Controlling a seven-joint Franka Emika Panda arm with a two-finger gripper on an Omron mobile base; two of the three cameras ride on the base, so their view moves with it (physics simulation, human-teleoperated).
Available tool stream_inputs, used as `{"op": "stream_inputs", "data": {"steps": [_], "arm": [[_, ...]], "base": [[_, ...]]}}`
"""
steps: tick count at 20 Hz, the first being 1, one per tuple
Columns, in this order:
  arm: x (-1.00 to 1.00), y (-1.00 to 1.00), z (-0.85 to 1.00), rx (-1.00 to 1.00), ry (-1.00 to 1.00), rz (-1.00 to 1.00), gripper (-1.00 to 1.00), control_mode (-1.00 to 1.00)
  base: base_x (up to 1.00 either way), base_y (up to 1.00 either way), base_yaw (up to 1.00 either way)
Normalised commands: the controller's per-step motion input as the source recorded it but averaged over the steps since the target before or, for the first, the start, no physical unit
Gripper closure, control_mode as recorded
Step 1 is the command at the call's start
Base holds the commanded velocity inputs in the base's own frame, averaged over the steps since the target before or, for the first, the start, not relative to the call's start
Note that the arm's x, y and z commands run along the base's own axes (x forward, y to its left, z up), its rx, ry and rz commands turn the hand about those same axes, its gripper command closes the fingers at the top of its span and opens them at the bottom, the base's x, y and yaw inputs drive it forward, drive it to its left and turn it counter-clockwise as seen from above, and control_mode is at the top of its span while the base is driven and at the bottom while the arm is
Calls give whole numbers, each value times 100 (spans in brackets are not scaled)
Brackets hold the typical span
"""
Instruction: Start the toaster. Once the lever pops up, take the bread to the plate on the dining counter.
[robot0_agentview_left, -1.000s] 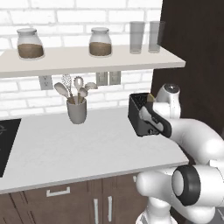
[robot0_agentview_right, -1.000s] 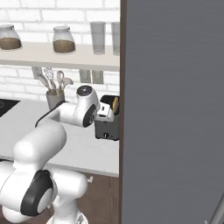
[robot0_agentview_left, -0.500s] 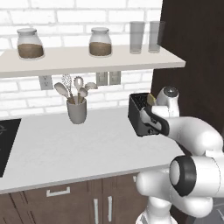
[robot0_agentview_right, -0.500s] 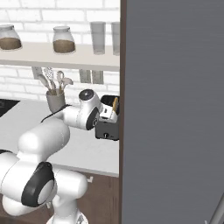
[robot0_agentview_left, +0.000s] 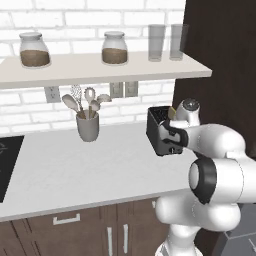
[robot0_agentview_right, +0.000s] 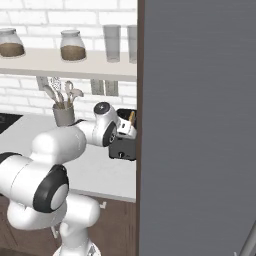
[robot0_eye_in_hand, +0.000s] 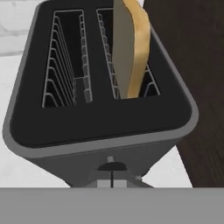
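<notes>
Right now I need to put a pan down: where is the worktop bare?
Bare: the wide stretch of worktop between the utensil cup and the toaster, running to the front edge. Crowded: around the toaster, where the arm reaches in beside the dark panel.

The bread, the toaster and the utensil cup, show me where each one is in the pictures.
bread (robot0_eye_in_hand: 131, 48): hand view, on the slice's crust edge sticking up from the slot.
toaster (robot0_eye_in_hand: 98, 118): hand view, on the black top in front of the slots.
utensil cup (robot0_agentview_left: 88, 128): left base view, on the grey cup's side.
</notes>
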Motion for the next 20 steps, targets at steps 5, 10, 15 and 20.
{"op": "stream_inputs", "data": {"steps": [5,10,15,20], "arm": [[9,0,-39,0,-4,0,100,-100],[4,0,-38,0,-3,0,100,-100],[-12,0,-68,0,-3,-1,100,-100],[-10,0,-83,-1,0,-4,100,-100]], "base": [[0,0,0],[0,0,0],[0,0,0],[0,0,0]]}}
